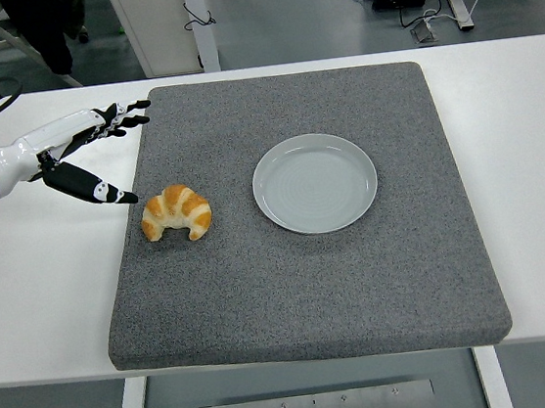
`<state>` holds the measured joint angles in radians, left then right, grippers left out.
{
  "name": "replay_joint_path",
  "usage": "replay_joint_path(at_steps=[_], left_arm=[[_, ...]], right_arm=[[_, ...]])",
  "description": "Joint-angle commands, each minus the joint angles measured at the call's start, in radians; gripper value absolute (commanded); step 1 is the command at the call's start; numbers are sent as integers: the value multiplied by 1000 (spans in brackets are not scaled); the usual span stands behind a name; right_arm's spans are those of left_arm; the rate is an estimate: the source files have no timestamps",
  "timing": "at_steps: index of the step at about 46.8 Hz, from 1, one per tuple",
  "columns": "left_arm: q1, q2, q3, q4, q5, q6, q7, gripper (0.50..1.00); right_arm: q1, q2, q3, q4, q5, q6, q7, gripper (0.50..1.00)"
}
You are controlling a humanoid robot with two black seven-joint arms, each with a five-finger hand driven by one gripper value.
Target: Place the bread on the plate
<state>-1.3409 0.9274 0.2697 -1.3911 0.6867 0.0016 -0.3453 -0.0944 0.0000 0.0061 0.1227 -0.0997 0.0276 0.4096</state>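
At the left of the frame the left hand [75, 153] hovers with fingers spread wide and nothing in them, thumb pointing down toward the croissant [176, 213]. That bread lies on the grey mat [302, 289], left of centre, apart from the empty plate [315, 182] at centre.

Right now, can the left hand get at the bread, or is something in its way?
Probably yes. The left hand is open, just left of the bread, thumb tip close to it. Nothing lies between them on the grey mat, and the plate sits apart on the right.
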Motion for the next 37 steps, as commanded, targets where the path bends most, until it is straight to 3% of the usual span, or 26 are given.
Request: replay_joint_path(at_steps=[1, 18, 25, 37], left_arm=[[0, -2, 16, 1, 2, 1, 3, 971], [11, -24, 39, 4, 100, 32, 3, 968], [16, -42, 68, 6, 160, 106, 11, 968], [22, -105, 163, 14, 165, 305, 17, 966]], right_arm=[[1, 0, 0, 0, 0, 0, 0, 1000], [1, 0, 0, 0, 0, 0, 0, 1000], [1, 0, 0, 0, 0, 0, 0, 1000], [1, 0, 0, 0, 0, 0, 0, 1000]])
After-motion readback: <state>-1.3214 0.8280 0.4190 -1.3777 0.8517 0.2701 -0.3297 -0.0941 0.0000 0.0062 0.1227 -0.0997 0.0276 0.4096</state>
